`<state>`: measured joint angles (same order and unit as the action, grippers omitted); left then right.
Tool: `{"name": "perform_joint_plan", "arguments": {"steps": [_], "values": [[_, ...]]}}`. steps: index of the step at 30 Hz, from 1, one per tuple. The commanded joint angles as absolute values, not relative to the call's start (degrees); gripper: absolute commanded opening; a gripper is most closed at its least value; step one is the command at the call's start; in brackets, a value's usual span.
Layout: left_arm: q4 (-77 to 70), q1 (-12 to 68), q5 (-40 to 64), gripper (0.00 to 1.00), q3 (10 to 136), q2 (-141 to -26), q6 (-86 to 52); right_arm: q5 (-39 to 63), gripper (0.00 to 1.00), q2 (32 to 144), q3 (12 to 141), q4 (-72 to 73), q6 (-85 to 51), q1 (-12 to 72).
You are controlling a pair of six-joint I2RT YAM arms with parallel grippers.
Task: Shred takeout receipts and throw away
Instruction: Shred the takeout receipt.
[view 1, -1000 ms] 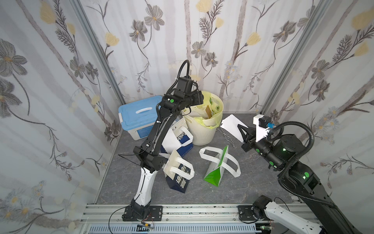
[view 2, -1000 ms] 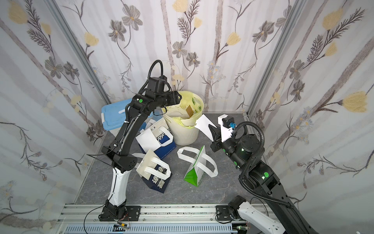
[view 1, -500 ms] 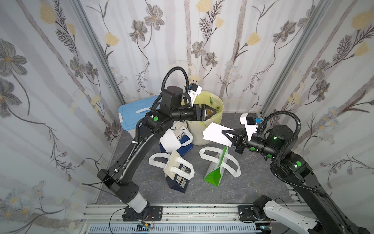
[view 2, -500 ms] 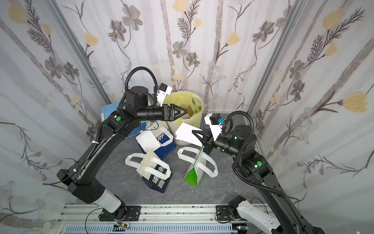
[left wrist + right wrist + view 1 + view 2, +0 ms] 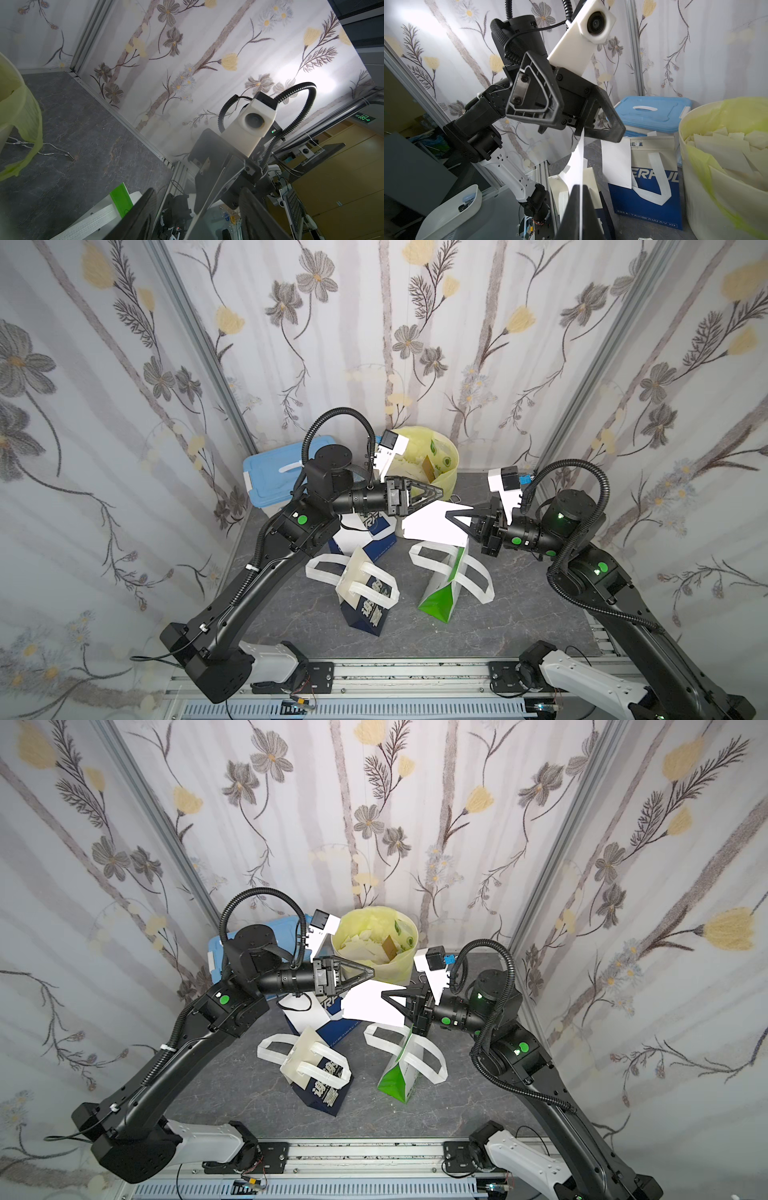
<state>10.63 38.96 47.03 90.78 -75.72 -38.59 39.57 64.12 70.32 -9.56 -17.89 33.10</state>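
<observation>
Between the pinched jaws of the right gripper (image 5: 451,515), in both top views, a plain white, thin rectangular paper receipt (image 5: 430,526) is hanging flat in the air. Its far edge is reaching the left gripper (image 5: 432,498), whose jaws are standing wide. Just beyond both sets of jaws a round cream bin with a yellow-green liner (image 5: 452,460) is sitting.

From the left wrist, the receipt (image 5: 207,199) is showing edge-on between those parted jaws.

From the right wrist, the receipt (image 5: 578,162) is running from the clamped jaws into the left's gap. A shallow bite there is risking a slip once pulling starts. Limp paper may bow aside, and torn pieces could drop short of the bin, onto the green-and-white paper bag (image 5: 372,614) below.
</observation>
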Motion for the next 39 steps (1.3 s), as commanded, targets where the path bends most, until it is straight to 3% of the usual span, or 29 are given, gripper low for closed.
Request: {"name": "perform_joint_plan", "arguments": {"steps": [1,13,20,24,26,28,39], "values": [[8.32,39.12,48.29,0.53,90.33,-74.71,-38.58,40.50,0.00,64.90,71.17,-6.65,-20.80,33.22],[12.20,39.99,46.94,0.29,90.62,-73.94,-36.70,40.84,0.00,66.66,72.33,-6.33,-23.07,33.29],[12.79,40.24,45.18,0.00,91.14,-74.18,-36.64,41.00,0.00,66.82,72.42,-6.59,-22.89,33.39],[13.66,40.58,43.17,0.00,91.41,-74.27,-36.87,40.35,0.00,66.88,72.59,-6.94,-21.93,33.40],[13.87,40.87,42.87,0.00,91.58,-74.20,-36.94,38.79,0.21,66.73,72.66,-6.82,-21.83,33.38],[14.34,41.13,42.84,0.00,91.78,-74.26,-36.76,38.75,0.32,66.79,72.82,-5.95,-21.71,33.39],[15.77,41.24,44.26,0.00,91.60,-74.53,-35.78,39.17,0.30,67.76,74.27,-6.06,-20.73,33.35]]}}
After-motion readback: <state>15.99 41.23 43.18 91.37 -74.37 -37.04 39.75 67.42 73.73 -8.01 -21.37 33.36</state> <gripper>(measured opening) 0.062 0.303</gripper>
